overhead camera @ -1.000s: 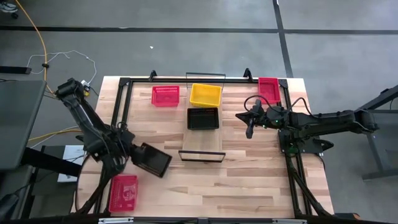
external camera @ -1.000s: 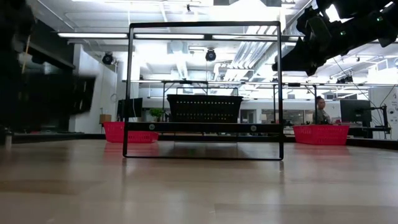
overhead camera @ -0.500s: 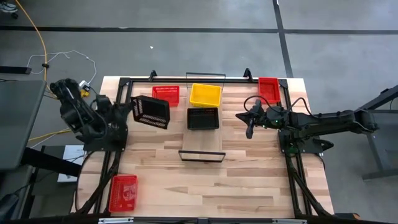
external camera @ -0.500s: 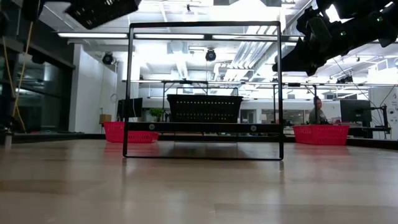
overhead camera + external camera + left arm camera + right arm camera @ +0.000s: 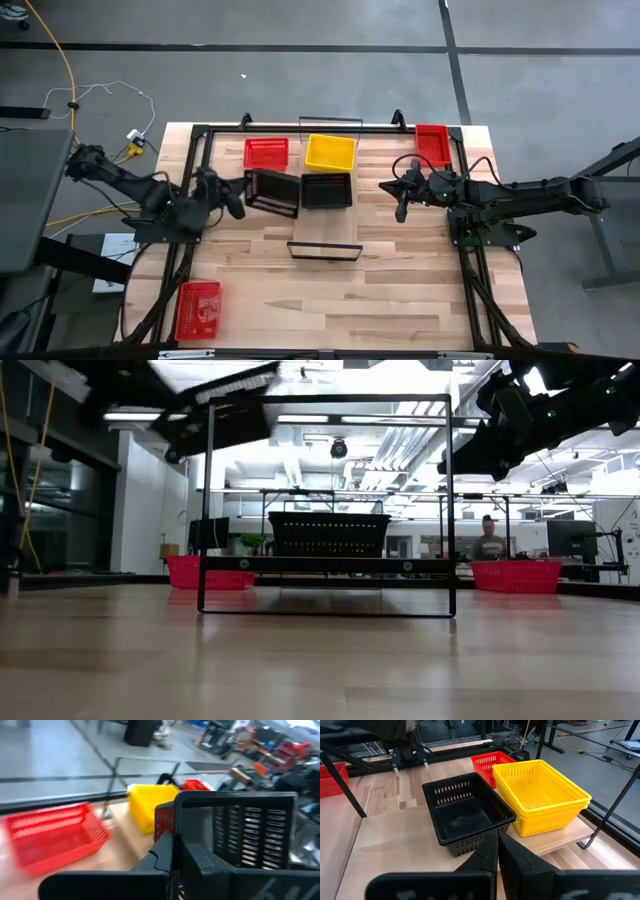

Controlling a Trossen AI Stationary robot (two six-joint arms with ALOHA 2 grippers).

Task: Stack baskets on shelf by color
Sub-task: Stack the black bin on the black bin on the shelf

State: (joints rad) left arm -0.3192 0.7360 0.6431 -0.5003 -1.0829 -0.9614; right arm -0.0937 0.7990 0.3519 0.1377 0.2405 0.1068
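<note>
- The counter [image 5: 400, 290] carries the shelf [image 5: 325, 228], where one black basket [image 5: 327, 189] sits just beside a yellow basket [image 5: 330, 152].
- The left gripper [image 5: 238, 195] has its fingers clenched on a second black basket [image 5: 273, 192], held tilted just left of the shelf; levelling it and squaring it over the shelved black one should let it nest.
- The right gripper [image 5: 401, 206] waits empty, fingers clenched.

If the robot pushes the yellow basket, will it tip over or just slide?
Probably slide. The yellow basket is low and wide with a flat bottom, so tipping looks unlikely. Its thin walls full of holes suggest light plastic, so a small nudge could move it along the smooth shelf.
</note>
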